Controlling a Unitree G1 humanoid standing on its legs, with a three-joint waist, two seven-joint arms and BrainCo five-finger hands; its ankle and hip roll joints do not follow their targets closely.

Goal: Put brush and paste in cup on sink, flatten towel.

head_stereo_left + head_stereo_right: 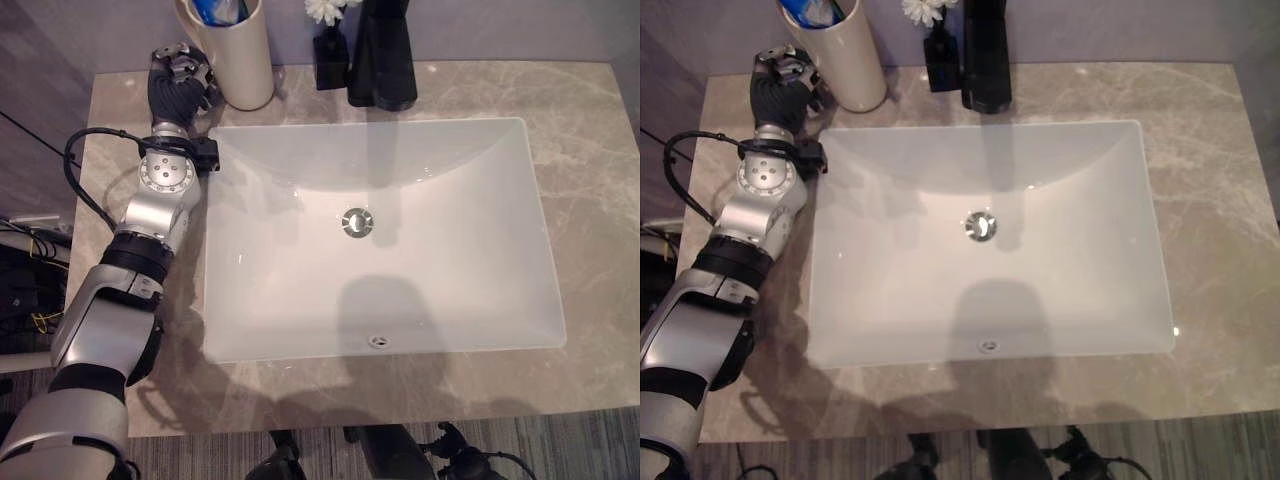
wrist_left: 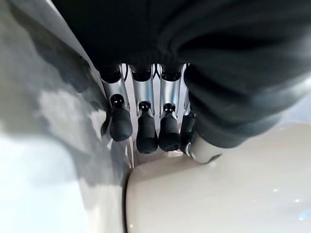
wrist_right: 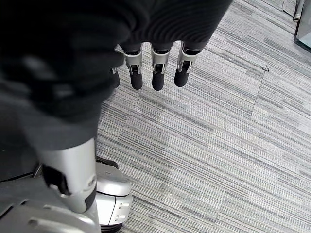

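From my left eye, my left hand (image 1: 180,85) sat on the marble worktop (image 1: 590,200) at its far left corner, just beside the cream cup (image 1: 235,60), on the cup's left. Something blue (image 1: 218,10) stood inside the cup; I could not tell brush from paste. A white rectangular sink (image 1: 380,235) filled the middle of the worktop, with its metal drain (image 1: 357,222) at the centre. Behind the sink stood a black tap (image 1: 382,55) and, just left of it, a small black holder with a white flower (image 1: 326,10).

My right eye showed the same layout, my left hand (image 1: 780,90) near the cup (image 1: 840,60).

My left wrist view looked along my fingers (image 2: 146,131), which were curled shut, holding nothing, their dark tips close above the cream cup wall (image 2: 218,189).

My right wrist view had my right hand (image 3: 155,68) over grey striped carpet (image 3: 218,145), the fingers (image 3: 156,77) relaxed and empty
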